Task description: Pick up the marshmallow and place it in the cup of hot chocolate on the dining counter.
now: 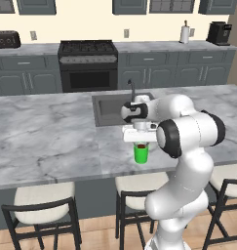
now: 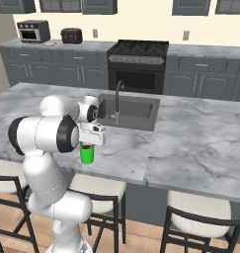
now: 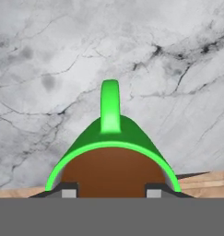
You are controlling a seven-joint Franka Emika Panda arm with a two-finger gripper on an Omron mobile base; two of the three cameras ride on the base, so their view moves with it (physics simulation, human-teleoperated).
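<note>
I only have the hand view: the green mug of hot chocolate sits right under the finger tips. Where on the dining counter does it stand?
Observer: The cup of hot chocolate stands near the front edge of the dining counter, between the sink and the stools.
Operator: How is the hand placed over it?
Observer: The gripper hangs straight above the cup, pointing down.
Operator: Anything tall nearby?
Observer: The faucet rises at the sink's rim behind the cup, apart from it.

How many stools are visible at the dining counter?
3 in the left base view: one at left, one in the middle, one at right behind the arm. More may be outside the picture.
</note>
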